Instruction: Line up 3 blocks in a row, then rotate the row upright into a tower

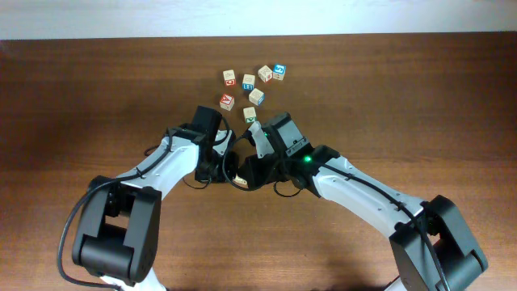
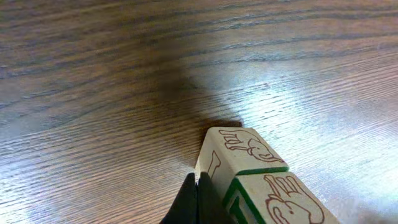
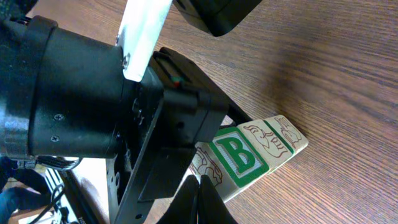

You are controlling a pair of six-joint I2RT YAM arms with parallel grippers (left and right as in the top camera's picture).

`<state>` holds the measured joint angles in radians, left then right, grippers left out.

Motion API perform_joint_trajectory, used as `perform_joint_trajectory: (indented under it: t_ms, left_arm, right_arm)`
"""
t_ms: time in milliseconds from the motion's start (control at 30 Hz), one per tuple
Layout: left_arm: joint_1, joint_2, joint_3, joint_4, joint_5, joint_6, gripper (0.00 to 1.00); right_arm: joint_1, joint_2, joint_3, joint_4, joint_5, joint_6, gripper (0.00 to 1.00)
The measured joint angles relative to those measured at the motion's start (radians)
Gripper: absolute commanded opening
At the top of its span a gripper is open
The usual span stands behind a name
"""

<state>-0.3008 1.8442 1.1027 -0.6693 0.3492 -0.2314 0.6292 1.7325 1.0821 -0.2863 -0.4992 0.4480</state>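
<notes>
Mid-rotation, I reckon: left claw [image 2: 194, 190] and right claw [image 3: 204, 190], both pressed together, tips at the green B block [image 3: 239, 155]; next up, a gentle corner push.

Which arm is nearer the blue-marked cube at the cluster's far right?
Right. The right arm sits straight back from the blue-marked cube, toward the robot; the left arm is farther off, to the cube's left.

Wooden blocks [image 3: 239, 155], glossy wood table [image 2: 124, 74]
</notes>
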Motion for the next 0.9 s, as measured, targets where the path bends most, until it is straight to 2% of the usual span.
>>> perform_joint_trajectory:
  t_ms: [733, 900]
  left_arm:
    - [0.000, 0.000, 0.000, 0.000, 0.010, 0.000, 0.00]
    - [0.003, 0.000, 0.049, -0.026, 0.010, 0.000, 0.00]
  right_arm:
    - [-0.040, 0.000, 0.005, -0.016, 0.023, 0.001, 0.04]
    - [-0.040, 0.000, 0.006, -0.016, 0.024, 0.001, 0.04]
